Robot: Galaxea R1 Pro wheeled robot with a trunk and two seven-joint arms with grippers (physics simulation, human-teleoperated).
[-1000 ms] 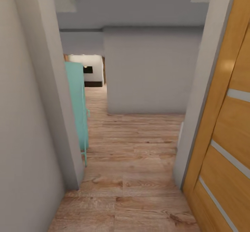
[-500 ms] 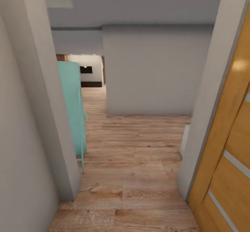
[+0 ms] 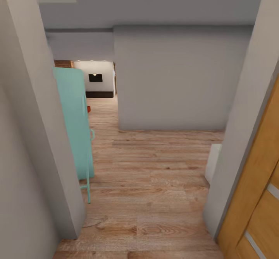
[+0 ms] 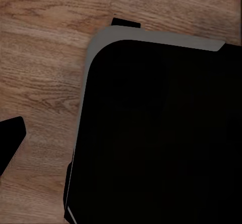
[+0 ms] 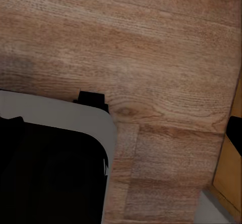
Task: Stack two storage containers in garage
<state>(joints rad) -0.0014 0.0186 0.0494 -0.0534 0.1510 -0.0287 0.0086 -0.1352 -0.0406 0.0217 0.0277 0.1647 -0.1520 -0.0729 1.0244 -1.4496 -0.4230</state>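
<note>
The storage containers are not clearly in sight; only a tiny red-orange patch (image 3: 88, 109) peeks past the teal door's edge, too small to identify. A strip of red brick (image 3: 64, 63) of the living room shows far down the hall. In the left wrist view my left gripper (image 4: 121, 143) hangs over wood planks, one dark fingertip (image 4: 10, 143) at the frame's edge, nothing held. My right gripper (image 5: 121, 128) also hangs over the planks, a fingertip (image 5: 235, 131) at the far edge, the jaws wide apart and empty.
I stand in a narrow doorway: grey wall (image 3: 35, 142) close on the left, grey jamb (image 3: 240, 146) and wooden door (image 3: 255, 212) on the right. A teal door (image 3: 73, 127) juts into the hall. A grey wall block (image 3: 174, 80) faces me. My black base (image 4: 161, 133) sits below.
The whole head view has advanced through the doorway: walls slid outward, the wooden door mostly left the picture, and more of the teal door, brick and hall floor appeared.
</note>
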